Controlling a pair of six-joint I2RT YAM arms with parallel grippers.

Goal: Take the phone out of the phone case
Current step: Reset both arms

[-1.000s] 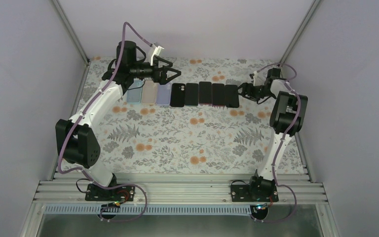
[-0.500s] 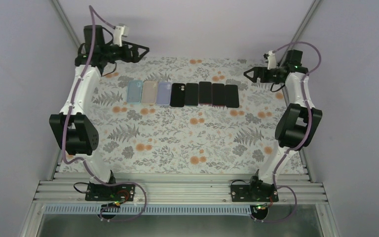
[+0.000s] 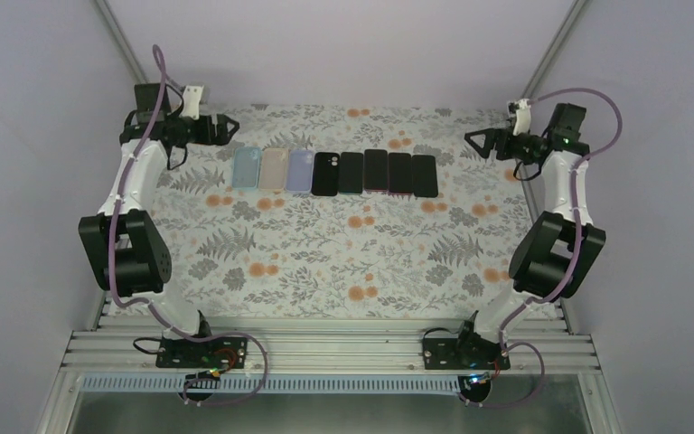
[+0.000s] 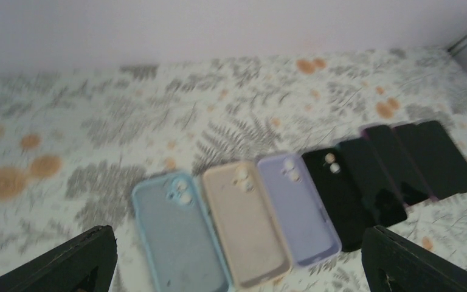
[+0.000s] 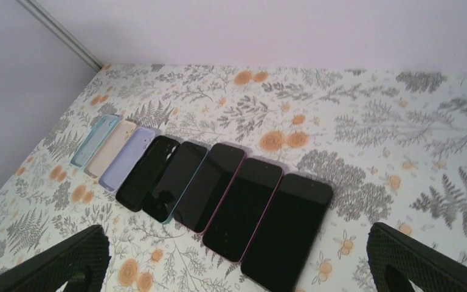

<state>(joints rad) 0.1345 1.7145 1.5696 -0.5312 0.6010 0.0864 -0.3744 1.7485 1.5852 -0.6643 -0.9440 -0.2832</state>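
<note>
**Tablecloth** point(image 3: 325, 262): flat, printed with grey ferns and orange flowers.

**Row at the far side, packed edge to edge, left to right:**
- Blue case point(image 3: 248, 168), beige case point(image 3: 274, 169), lilac case point(image 3: 300, 171), black case point(image 3: 326, 174): matte, round-cornered rectangles. Each has two round camera openings near one corner.
- Four phones point(image 3: 399, 173): glossy dark glass facing up, some with a thin teal or pink rim.

**Left gripper** point(image 3: 231, 128): jaws apart, empty, above the table beyond the row's left end.

**Right gripper** point(image 3: 472, 139): jaws apart, empty, beyond the row's right end.
</note>
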